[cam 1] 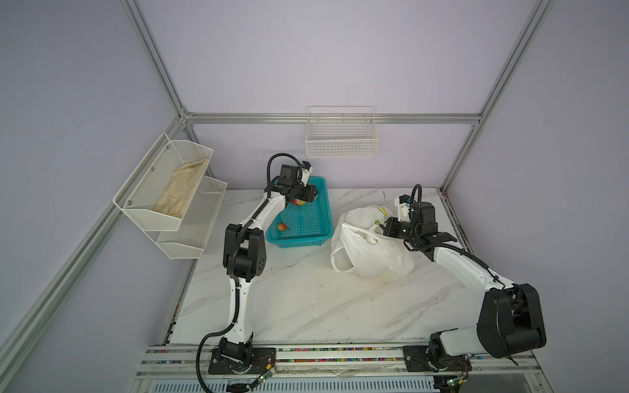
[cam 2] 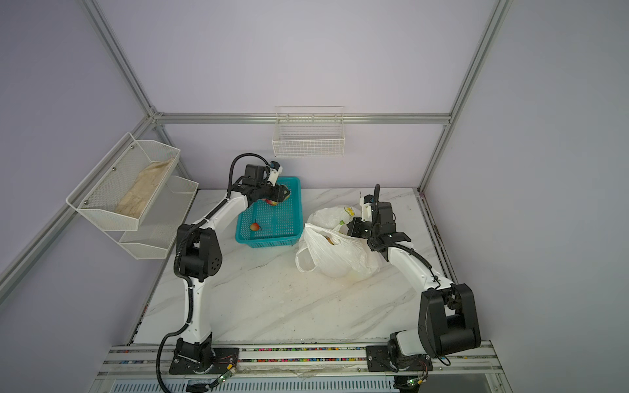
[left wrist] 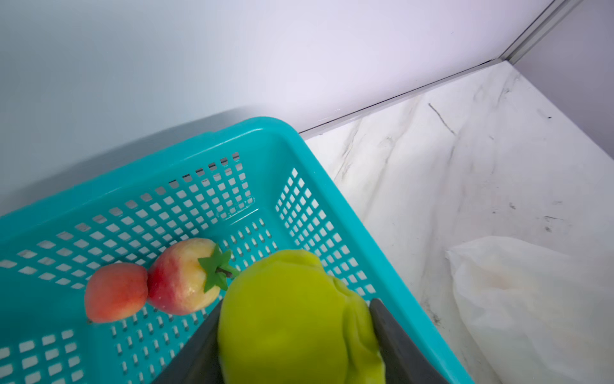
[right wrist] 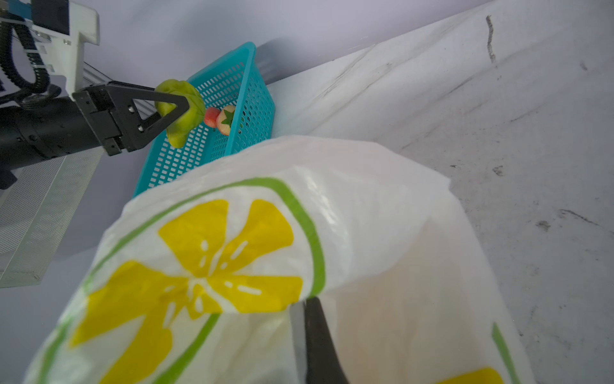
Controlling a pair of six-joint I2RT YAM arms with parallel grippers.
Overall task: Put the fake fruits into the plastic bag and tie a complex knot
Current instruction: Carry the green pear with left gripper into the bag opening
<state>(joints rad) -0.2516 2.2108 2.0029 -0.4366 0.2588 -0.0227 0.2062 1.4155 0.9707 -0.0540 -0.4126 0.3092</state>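
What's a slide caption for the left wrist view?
Left hand grips the green fruit over the teal basket holding two reddish fruits.

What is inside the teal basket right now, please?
A red fruit lies alone at its near end; farther back a pink ball touches a leaf-capped strawberry. The left gripper, shut on the green fruit, hides the basket floor beneath it.

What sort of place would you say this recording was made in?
Most likely a robotics lab test cell, not a home: an aluminium frame holds plain lilac panels, two robot arms are bolted to a front rail, and a teal basket sits on a marble-look tabletop.
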